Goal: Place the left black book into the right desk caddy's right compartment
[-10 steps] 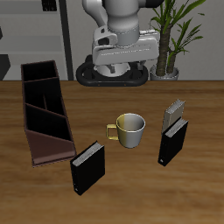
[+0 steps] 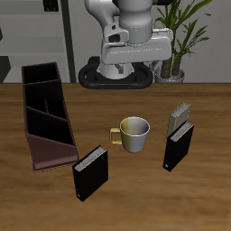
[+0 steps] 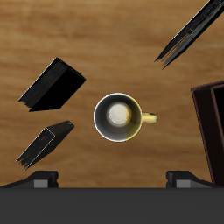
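The left black book (image 2: 178, 146) stands upright near the table's front, beside the grey ribbed book (image 2: 180, 115); it also shows in the wrist view (image 3: 52, 85). Its twin black book (image 2: 90, 173) stands nearer the front edge, by the caddy's lip. The right desk caddy (image 2: 47, 113) lies lengthwise, and its right compartment (image 2: 41, 72) is the black-walled far end. My gripper (image 2: 129, 72) hangs high over the table's back, above the mug, far from both books. In the wrist view the gripper (image 3: 114, 179) is open and empty.
A cream mug (image 2: 133, 133) with a yellow handle stands mid-table between the books, directly under the wrist camera (image 3: 118, 116). A potted plant (image 2: 180, 41) stands behind the table. The caddy's edge shows in the wrist view (image 3: 213, 131).
The robot's hand has shifted slightly sideways, toward the side of the left black book, and turned a little. The books, mug and caddy have not moved.
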Tool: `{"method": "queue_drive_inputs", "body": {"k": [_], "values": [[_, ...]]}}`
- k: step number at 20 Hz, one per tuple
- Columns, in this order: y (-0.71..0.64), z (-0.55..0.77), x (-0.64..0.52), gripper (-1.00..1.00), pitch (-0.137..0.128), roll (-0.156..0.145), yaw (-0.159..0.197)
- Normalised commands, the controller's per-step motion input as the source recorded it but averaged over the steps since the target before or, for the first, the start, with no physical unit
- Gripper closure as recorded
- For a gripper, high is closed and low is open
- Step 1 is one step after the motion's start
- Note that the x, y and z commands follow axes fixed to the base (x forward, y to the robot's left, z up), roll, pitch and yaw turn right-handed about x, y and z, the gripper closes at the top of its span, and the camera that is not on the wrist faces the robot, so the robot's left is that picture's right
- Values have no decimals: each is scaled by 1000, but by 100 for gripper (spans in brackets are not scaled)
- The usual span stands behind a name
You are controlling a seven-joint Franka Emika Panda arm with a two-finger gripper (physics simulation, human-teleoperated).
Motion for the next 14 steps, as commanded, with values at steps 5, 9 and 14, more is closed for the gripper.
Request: {"method": "queue_drive_inputs", "body": {"k": [5, 9, 14], "values": [[297, 150, 274, -100, -31, -55, -64], [336, 73, 335, -100, -15, -43, -108], [232, 105, 282, -100, -14, -41, -132]]}}
